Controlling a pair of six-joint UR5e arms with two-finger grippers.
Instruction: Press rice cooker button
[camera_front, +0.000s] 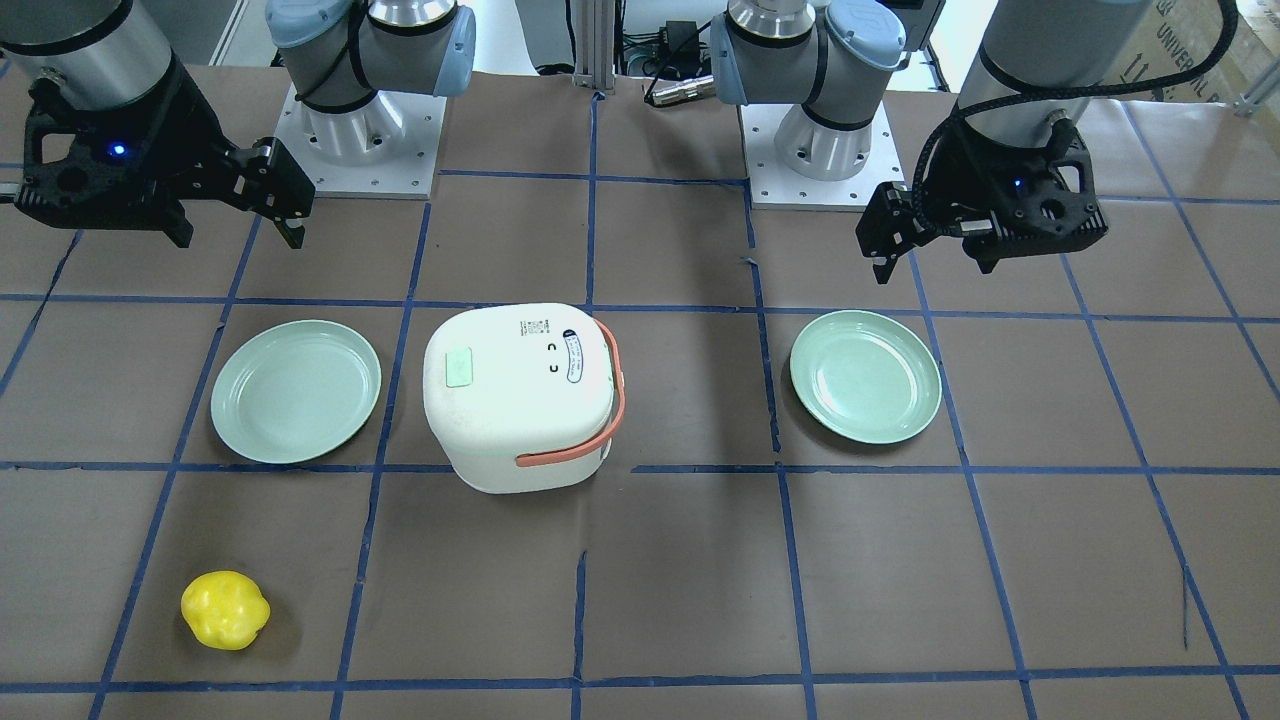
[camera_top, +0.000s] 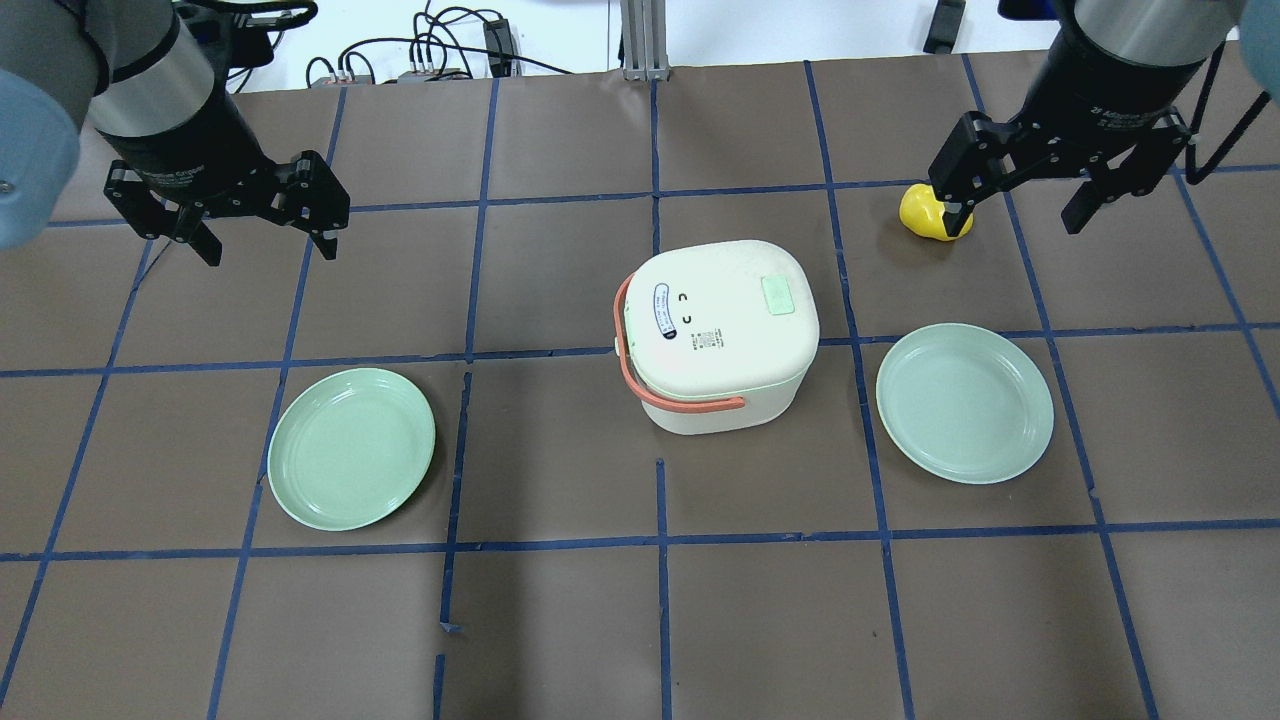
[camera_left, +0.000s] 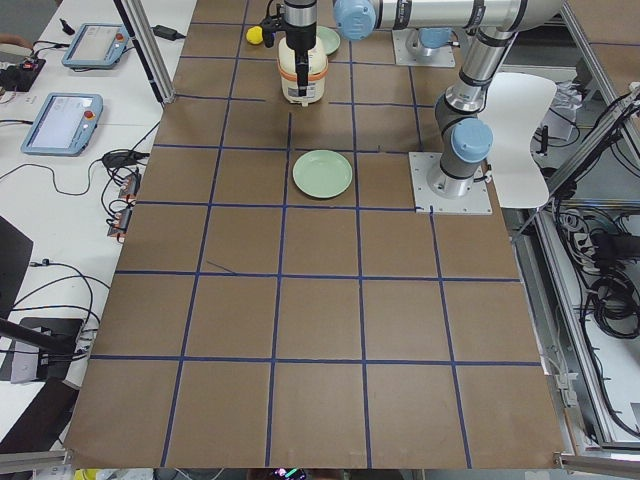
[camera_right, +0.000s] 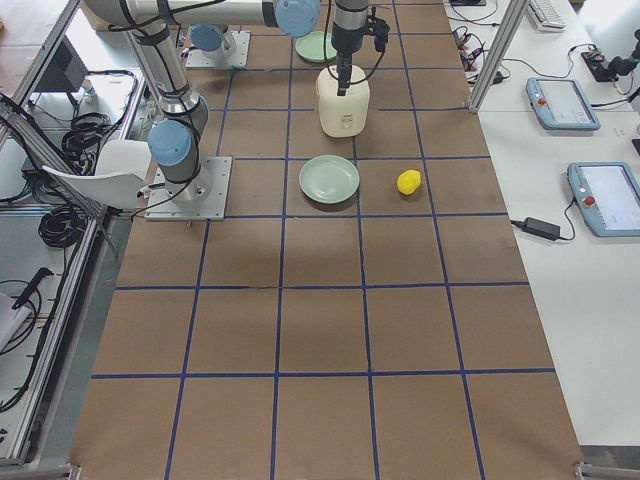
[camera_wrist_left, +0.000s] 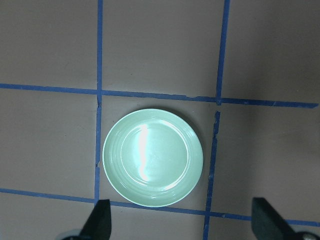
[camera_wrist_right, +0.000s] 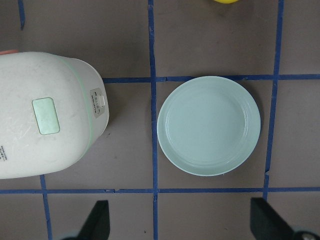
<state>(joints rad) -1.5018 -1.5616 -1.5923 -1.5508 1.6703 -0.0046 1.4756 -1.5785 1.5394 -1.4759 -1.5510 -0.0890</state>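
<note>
Sitting mid-table with lid closed, rice cooker (camera_top: 720, 335) is between two green plates (camera_top: 350, 447), well apart from both grippers. Left gripper (camera_top: 270, 245) hovers, fingers spread wide. Right gripper (camera_top: 1012, 222) hovers high above table, fingers spread wide; cooker lies off to one side of them, untouched.

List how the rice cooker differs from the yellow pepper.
The rice cooker is white, boxy, orange-handled; the yellow pepper is lumpy and all yellow. The rice cooker is far larger than the yellow pepper. The rice cooker sits between two green plates; the yellow pepper lies apart. Both rest on the table.
</note>
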